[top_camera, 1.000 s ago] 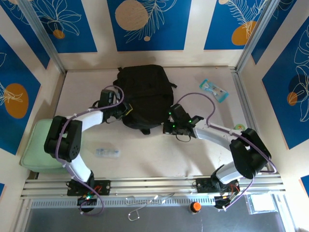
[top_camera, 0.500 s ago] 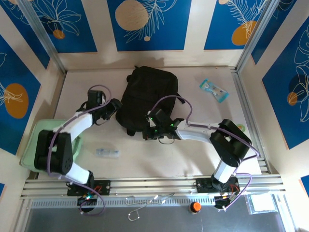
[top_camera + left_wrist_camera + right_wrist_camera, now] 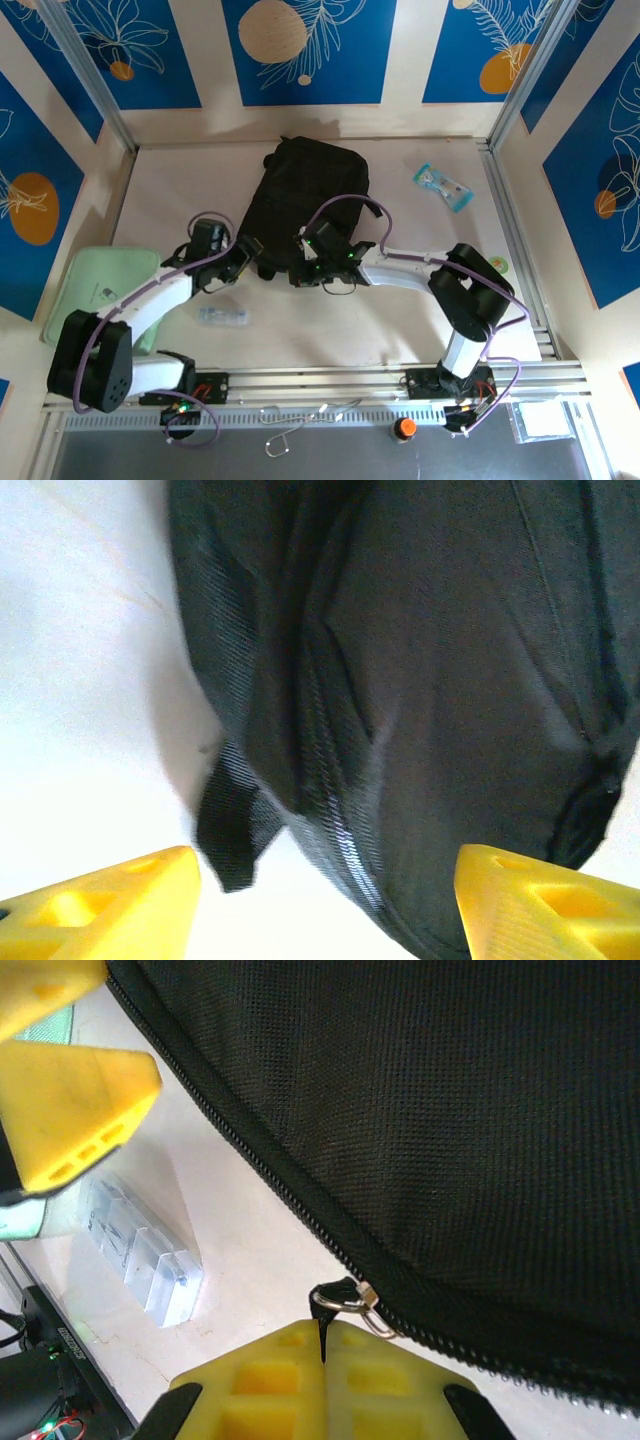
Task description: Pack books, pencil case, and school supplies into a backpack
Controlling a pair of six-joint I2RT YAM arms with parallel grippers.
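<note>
I have my right gripper pinching the zipper pull to open the backpack, with my left gripper spread wide beside the fabric.

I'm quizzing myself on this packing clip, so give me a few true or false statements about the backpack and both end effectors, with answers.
1. The right end effector pinches the zipper pull of the black backpack. True.
2. The left end effector is clamped on a strap. False: its jaws stand wide open, gripping nothing.
3. The mint green case lies left of the backpack, not touching it. True.
4. A blue packet sits on top of the backpack. False: the blue packet lies on the table, right of the backpack.
</note>
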